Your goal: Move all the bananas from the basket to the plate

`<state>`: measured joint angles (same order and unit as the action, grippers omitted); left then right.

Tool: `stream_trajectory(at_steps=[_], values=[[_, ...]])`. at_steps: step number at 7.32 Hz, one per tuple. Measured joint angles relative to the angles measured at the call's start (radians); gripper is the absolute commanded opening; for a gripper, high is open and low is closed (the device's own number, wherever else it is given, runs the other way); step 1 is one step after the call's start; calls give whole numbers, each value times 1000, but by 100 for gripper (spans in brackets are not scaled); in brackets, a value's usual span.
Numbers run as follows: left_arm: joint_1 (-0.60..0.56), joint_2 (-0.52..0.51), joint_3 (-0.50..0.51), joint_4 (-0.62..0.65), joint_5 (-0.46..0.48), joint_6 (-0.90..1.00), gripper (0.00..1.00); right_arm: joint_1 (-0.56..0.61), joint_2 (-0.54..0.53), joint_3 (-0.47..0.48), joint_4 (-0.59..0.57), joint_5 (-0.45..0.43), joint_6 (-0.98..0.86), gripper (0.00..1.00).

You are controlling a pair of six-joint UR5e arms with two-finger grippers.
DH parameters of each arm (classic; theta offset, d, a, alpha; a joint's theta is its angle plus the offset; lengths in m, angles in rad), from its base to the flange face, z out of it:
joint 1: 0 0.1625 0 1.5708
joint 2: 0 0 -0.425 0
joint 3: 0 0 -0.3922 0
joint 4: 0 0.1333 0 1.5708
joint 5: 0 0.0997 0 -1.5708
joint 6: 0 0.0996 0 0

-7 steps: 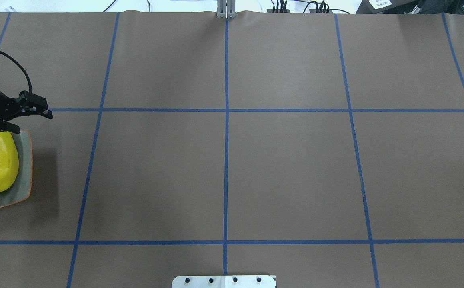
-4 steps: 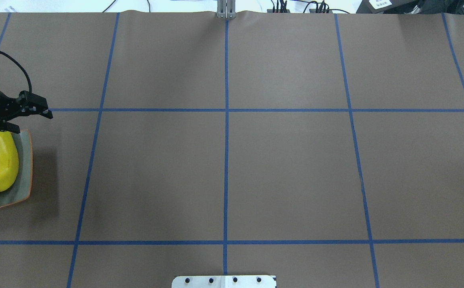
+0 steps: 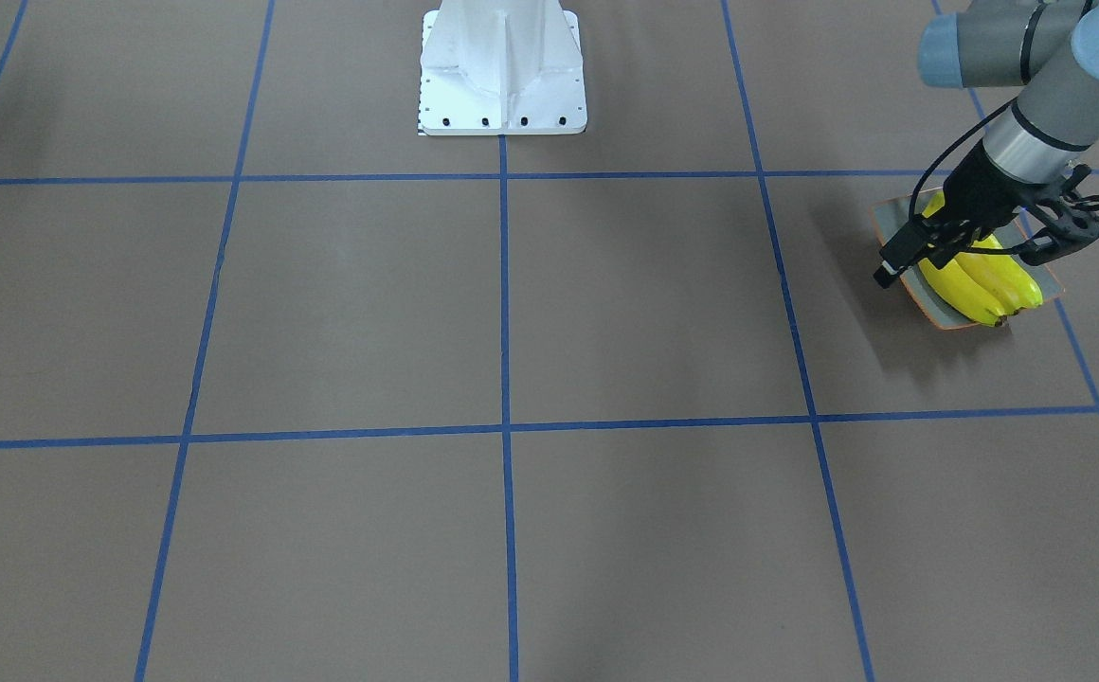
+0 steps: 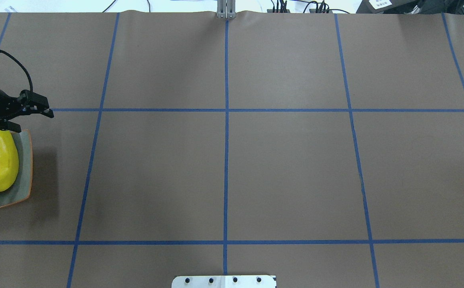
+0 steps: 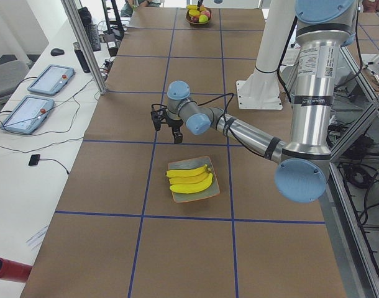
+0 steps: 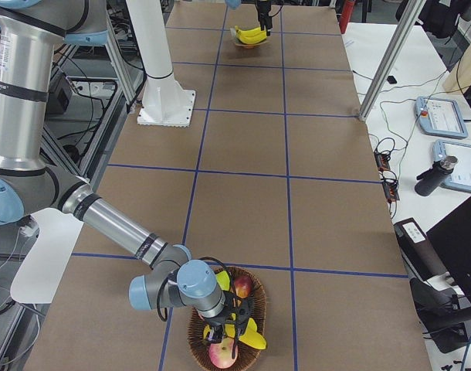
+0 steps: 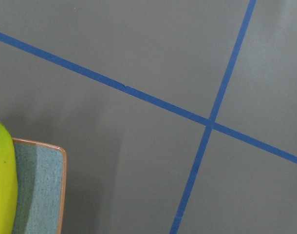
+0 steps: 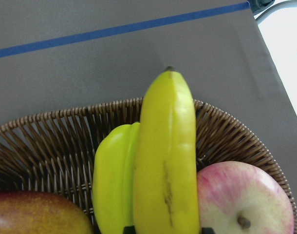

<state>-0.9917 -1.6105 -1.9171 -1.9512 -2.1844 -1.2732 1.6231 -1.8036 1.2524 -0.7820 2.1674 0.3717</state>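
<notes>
The brown table (image 4: pixel 288 168) is carrying things at both of its ends. At the far left end, the plate (image 4: pixel 25 168) is sitting with three bananas (image 5: pixel 189 180) lying side by side on it. The left gripper (image 4: pixel 36 122) is hanging in the air over the plate's far edge. Its two fingers are spreading wide apart and holding nothing. Seen from above, its near finger is hiding the far tips of the bananas.

Going right, blue tape lines (image 4: pixel 226 160) are crossing the table, and the robot's white base (image 3: pixel 502 66) is standing at the near side, in the middle.

At the far right end, a woven basket (image 6: pixel 201 352) is sitting on the table. The right gripper (image 8: pixel 165 229) is reaching down into it. Its two fingertips are pressing on the two sides of a banana (image 8: pixel 168 156), pinching it. A pink and pale apple (image 8: pixel 241 200) is crowding this banana on one side. A yellow-green fruit (image 8: pixel 112 180) is touching it on the other side, and a reddish fruit (image 8: pixel 31 214) is lying beyond that.

Since a second ago, the left gripper is staying in almost the same spot. The plate and its bananas are lying just as before.
</notes>
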Motion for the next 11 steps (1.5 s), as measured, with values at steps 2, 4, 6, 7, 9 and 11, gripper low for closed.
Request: stream_trajectory(at_steps=[2,4,6,7,9,11], values=[[1,-2,3,0,-1,-4,100,2,-2,42,-4,10,-2,0],[1,-4,8,-1,-1,-12,100,6,-4,81,-9,59,-3,0],[1,-4,11,-3,-2,-14,100,11,2,100,-9,74,-7,0],[1,-7,11,-3,-2,-14,100,13,15,106,-8,73,-9,0],[1,-25,12,-4,-4,-25,100,7,74,119,-9,75,12,0],[1,-70,26,-5,-5,-51,100,-37,150,125,-8,104,107,0]])
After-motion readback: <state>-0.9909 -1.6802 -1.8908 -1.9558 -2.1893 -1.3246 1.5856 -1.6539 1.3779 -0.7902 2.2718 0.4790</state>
